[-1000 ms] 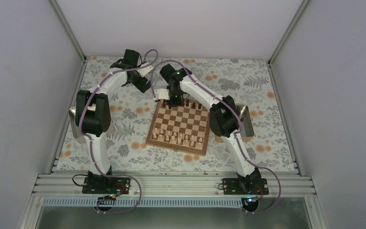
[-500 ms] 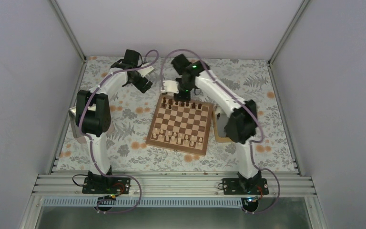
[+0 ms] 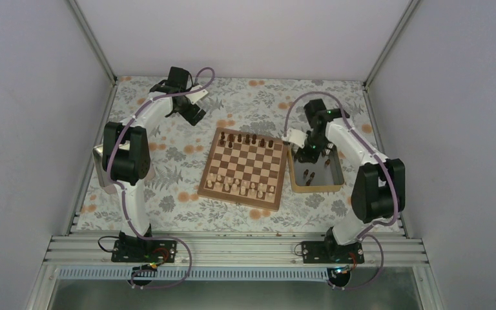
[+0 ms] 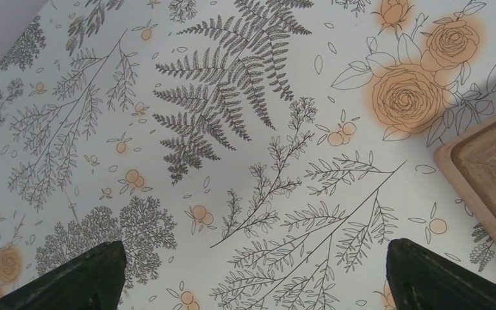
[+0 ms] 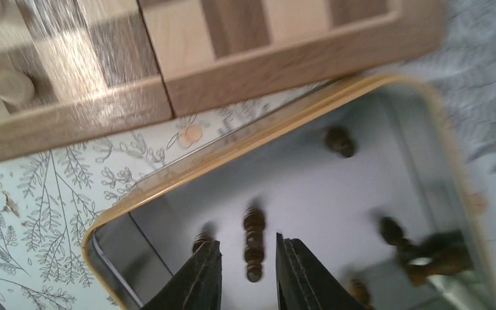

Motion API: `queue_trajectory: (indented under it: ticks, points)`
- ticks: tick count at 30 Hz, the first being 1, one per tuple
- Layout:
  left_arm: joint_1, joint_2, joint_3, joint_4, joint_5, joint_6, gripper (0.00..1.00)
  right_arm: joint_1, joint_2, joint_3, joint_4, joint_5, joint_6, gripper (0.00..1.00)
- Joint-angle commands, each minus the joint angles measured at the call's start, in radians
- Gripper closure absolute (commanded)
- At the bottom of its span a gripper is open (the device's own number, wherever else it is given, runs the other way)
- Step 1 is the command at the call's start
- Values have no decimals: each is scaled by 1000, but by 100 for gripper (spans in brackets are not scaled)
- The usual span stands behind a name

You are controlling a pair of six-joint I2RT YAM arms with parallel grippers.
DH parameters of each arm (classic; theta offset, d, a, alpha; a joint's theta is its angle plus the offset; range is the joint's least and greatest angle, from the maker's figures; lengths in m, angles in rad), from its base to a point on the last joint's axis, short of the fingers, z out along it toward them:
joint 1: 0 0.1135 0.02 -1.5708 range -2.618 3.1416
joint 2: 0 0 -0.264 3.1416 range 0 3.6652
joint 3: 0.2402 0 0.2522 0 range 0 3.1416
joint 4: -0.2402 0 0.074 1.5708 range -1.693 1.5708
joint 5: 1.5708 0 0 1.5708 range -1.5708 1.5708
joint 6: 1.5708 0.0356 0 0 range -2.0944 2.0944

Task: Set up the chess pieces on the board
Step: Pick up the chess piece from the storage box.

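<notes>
The board (image 3: pixel 242 166) lies mid-table, with dark chess pieces (image 3: pixel 245 139) along its far row and pale chessmen along its near row. More dark chess pieces (image 3: pixel 308 175) lie in the tan-rimmed tray (image 3: pixel 336 169) to the board's right. My right gripper (image 3: pixel 307 150) hovers over this tray. In the right wrist view the right gripper (image 5: pixel 248 245) is narrowly open, with a dark piece (image 5: pixel 253 242) lying on the tray floor below the gap, untouched. My left gripper (image 3: pixel 190 113) is wide open and empty in the left wrist view (image 4: pixel 253 244), over the tablecloth beyond the board's far left corner.
The board's edge (image 5: pixel 284 64) lies close beside the tray rim (image 5: pixel 232 158). A wooden corner (image 4: pixel 484 174) shows at the right of the left wrist view. A grey container (image 3: pixel 101 169) sits at the left edge behind the left arm. Walls enclose the table.
My right arm has swung from the board's far row to the right and now hangs over the tray. The left arm has not moved.
</notes>
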Motion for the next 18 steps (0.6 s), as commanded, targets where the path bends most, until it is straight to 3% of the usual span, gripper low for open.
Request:
queue_trajectory:
  ticks: [1,8,18]
  points:
    - [-2,-19,16,27,-17,-3,0,-14,-17,-127,149,48,18,75]
    - [-5,-19,5,31,-23,-4,0,-58,84,-149,284,37,0,71]
    - [-5,-5,-7,38,-35,1,0,-65,185,-73,299,3,-30,70]
